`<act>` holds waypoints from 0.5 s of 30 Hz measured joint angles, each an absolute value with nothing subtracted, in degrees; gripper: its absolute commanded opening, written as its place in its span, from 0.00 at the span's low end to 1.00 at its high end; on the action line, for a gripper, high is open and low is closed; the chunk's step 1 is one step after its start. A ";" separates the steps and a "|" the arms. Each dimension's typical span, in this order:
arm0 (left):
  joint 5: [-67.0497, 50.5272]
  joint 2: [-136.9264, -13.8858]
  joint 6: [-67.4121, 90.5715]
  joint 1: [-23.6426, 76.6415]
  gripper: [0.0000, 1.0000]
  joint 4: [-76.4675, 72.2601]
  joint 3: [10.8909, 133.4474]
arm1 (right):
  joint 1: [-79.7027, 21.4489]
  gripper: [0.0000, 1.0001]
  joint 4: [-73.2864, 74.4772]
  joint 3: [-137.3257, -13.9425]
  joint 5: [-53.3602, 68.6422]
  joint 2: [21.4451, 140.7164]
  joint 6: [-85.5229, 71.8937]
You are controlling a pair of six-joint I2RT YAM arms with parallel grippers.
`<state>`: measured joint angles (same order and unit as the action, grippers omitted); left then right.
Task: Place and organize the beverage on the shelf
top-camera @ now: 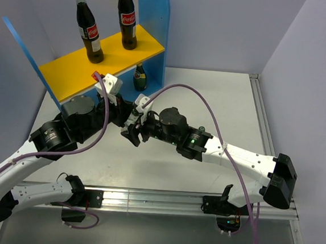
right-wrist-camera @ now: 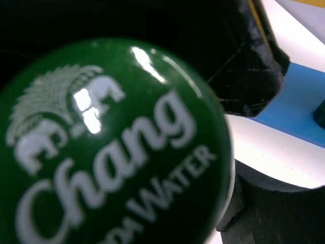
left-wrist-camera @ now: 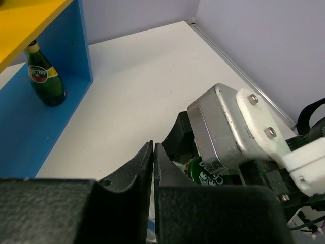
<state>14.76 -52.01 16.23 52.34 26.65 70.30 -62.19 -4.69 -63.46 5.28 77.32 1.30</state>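
Bottles of cola are set upright on the yellow top board of the shelf, well apart: one cola bottle toward the middle, the other cola bottle near the tall blue side panel. A small green bottle is stood upright beneath that board, just beside the side panel. Over the white counter, in front of the shelf, the two arms are found close together. The left jaws are seen shut, finger against finger with only a hairline between them; whether anything is pinched there cannot be told. A green bottle cap marked Chang is seen very close before the right wrist camera, right at the right jaws. These are parted wide, and the cap's bottle is most likely gripped between them.
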 measured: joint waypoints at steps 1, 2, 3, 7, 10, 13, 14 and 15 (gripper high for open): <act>14.39 -52.03 16.23 52.18 0.11 26.44 70.26 | -62.06 0.00 -4.67 -63.48 5.37 77.32 1.19; 14.04 -51.99 16.23 52.05 0.12 26.17 70.17 | -61.91 0.00 -4.67 -63.55 5.48 77.36 1.13; 13.72 -51.94 16.19 51.90 0.13 25.85 70.06 | -61.76 0.00 -4.67 -63.59 5.61 77.41 1.04; 14.02 -51.88 16.27 51.42 0.17 25.41 69.97 | -61.12 0.00 -4.82 -63.66 5.65 77.71 0.91; 20.01 -52.01 17.32 51.35 0.25 26.63 69.97 | -60.31 0.00 -5.45 -63.64 5.39 78.19 0.47; 28.93 -52.38 18.90 49.84 0.49 28.99 70.00 | -58.85 0.00 -7.07 -63.64 4.58 78.98 -0.62; 31.53 -52.51 19.33 48.56 0.57 29.76 69.97 | -58.37 0.00 -7.99 -63.64 3.86 79.42 -0.91; 33.34 -52.56 19.62 47.18 0.61 30.24 69.97 | -57.89 0.00 -8.88 -63.59 3.20 79.92 -1.10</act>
<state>33.34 -52.56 19.62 47.18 30.24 69.97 -57.89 -8.88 -63.59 3.20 79.92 -1.10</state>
